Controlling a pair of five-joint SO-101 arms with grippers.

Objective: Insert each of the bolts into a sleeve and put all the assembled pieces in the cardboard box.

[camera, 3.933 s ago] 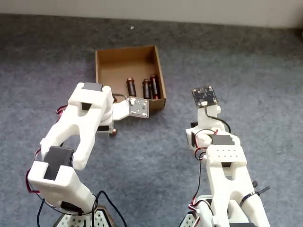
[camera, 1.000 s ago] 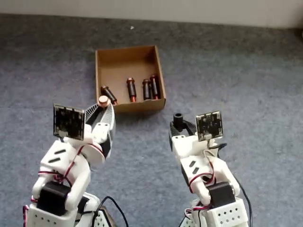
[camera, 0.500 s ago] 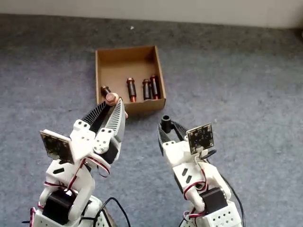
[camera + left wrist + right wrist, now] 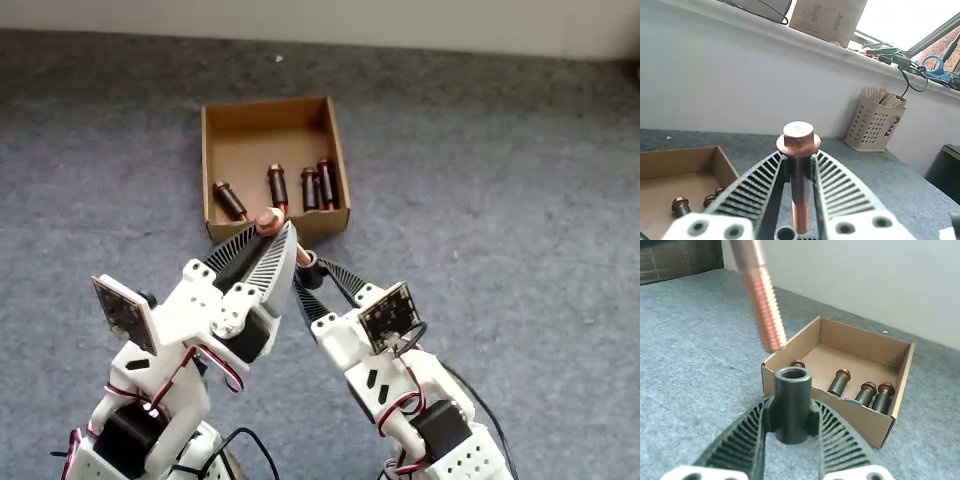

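Both grippers are holding something. The left gripper (image 4: pixel 799 159) is closed on a copper bolt (image 4: pixel 799 192), head up, with the shaft between the ribbed fingers. The right gripper (image 4: pixel 791 412) clamps a dark sleeve (image 4: pixel 791 402) upright. In the right wrist view the threaded tip of the bolt hangs just above and a little beside the sleeve's hole, not inside it, and the head is cut off. In the high view the top of the sleeve shows just right of the left fingers. Farther away, the cardboard box (image 4: pixel 208 150) stands on grey carpet (image 4: pixel 500 150) with four assembled pieces (image 4: pixel 277 188) inside.
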